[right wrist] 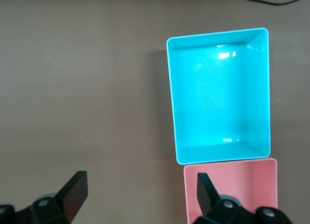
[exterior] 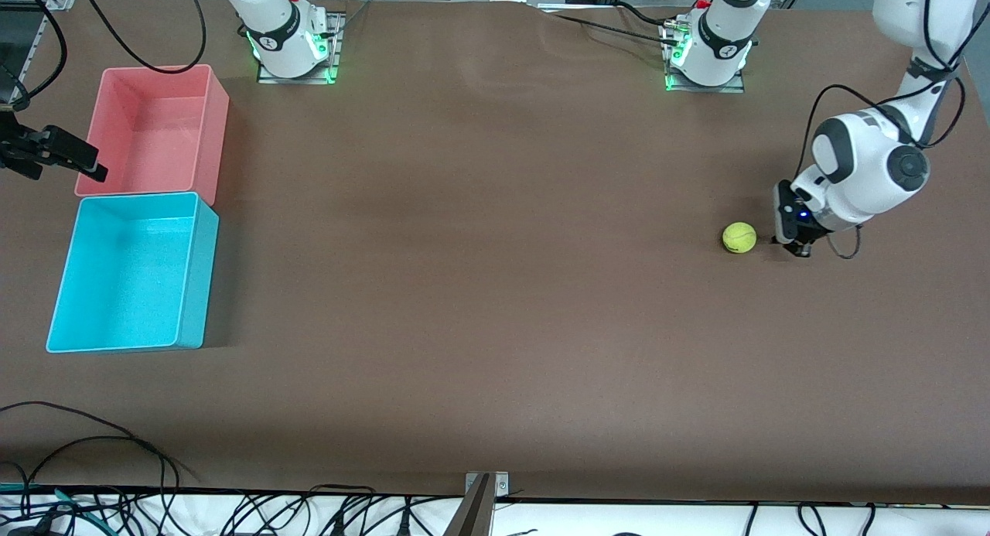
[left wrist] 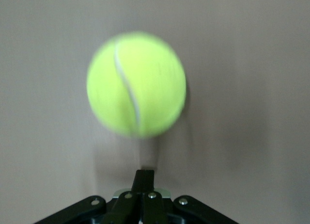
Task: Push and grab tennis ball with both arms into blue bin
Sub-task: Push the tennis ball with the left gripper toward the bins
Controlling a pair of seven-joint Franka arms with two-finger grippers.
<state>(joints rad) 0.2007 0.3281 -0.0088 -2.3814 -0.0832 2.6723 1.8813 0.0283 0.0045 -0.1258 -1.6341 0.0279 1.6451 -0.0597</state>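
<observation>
While the right gripper [right wrist: 138, 200] waits spread wide by the pink bin [exterior: 131, 273], the left gripper [exterior: 797, 246], fingers pressed together just beside the tennis ball [exterior: 739, 237], should probably nudge it squarely toward the blue bin.

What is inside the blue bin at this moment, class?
Nothing shows inside the blue bin: its floor is bare in the front and right wrist views. The tennis ball lies on the table toward the left arm's end, beside the left gripper. The right gripper hangs by the pink bin.
</observation>
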